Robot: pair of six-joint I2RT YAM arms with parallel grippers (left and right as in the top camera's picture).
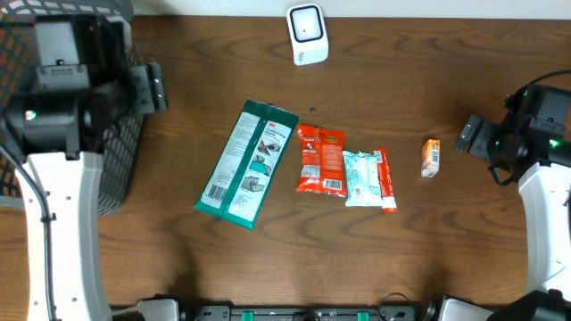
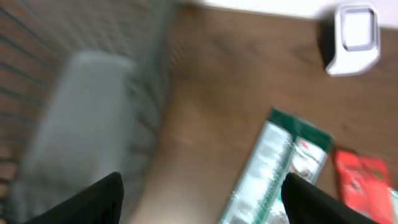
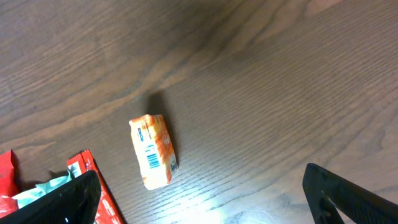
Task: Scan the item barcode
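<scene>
left arm (image 1: 62, 223): fingers (image 2: 93, 202) spread wide, empty | right arm (image 1: 549, 223): fingers (image 3: 62, 202) spread wide, empty

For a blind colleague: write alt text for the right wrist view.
A small orange packet lies on a wood table, barcode showing. Red packets poke in at lower left; the open right pincer frames the bottom edge, touching nothing.

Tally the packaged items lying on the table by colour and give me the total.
Green: 1, the long packet
Red: 2, the pouch and the thin stick pack
Pale white-green: 1, the flat packet
Orange: 1, the small box
Total: 5
</scene>
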